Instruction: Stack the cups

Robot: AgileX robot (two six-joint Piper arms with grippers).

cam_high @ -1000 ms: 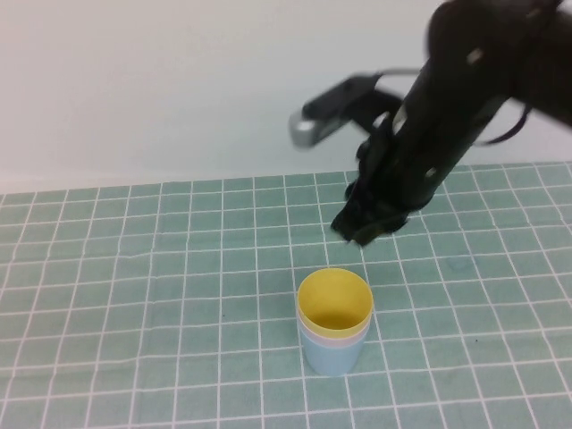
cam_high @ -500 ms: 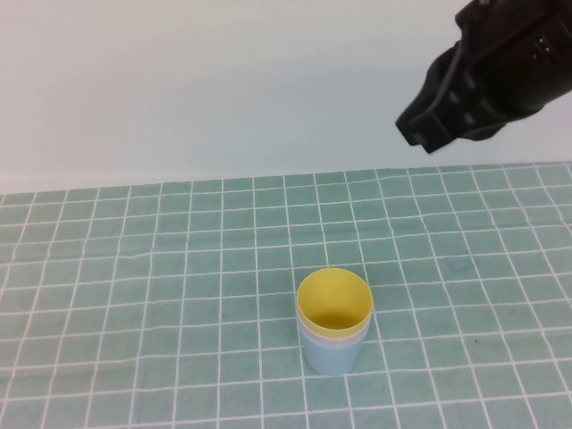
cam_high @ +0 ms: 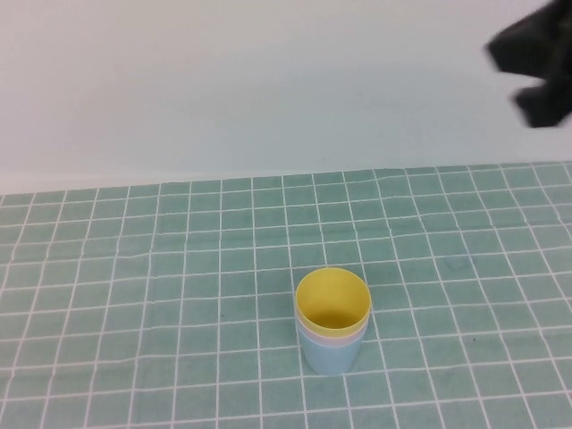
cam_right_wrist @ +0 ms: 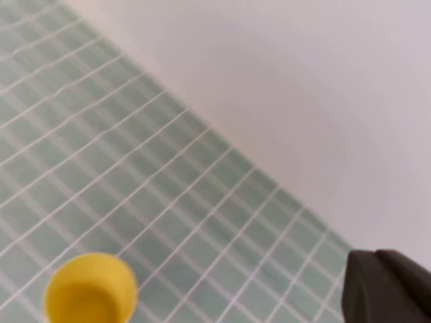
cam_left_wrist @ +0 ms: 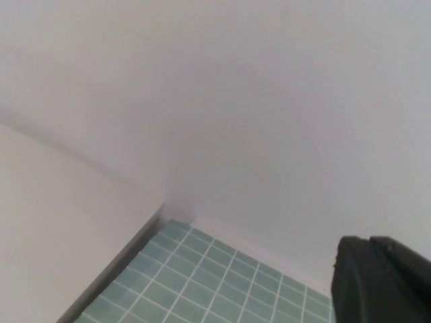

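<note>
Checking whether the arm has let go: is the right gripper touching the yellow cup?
Apart. The high view shows the right gripper raised at the upper right, with bare mat between it and the yellow cup.

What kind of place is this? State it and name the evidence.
Likely a robot test bench: a green gridded mat against a bare white wall, holding only nested cups, yellow cup innermost. The right gripper hangs high at the right edge; the left gripper is parked off the high view.

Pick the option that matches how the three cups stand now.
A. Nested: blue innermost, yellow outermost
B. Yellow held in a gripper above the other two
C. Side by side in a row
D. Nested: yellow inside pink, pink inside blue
D: the yellow cup sits innermost, the pink cup shows as a band below its rim, and the blue cup is outermost; the right gripper is raised well away, and the left gripper is parked elsewhere.
</note>
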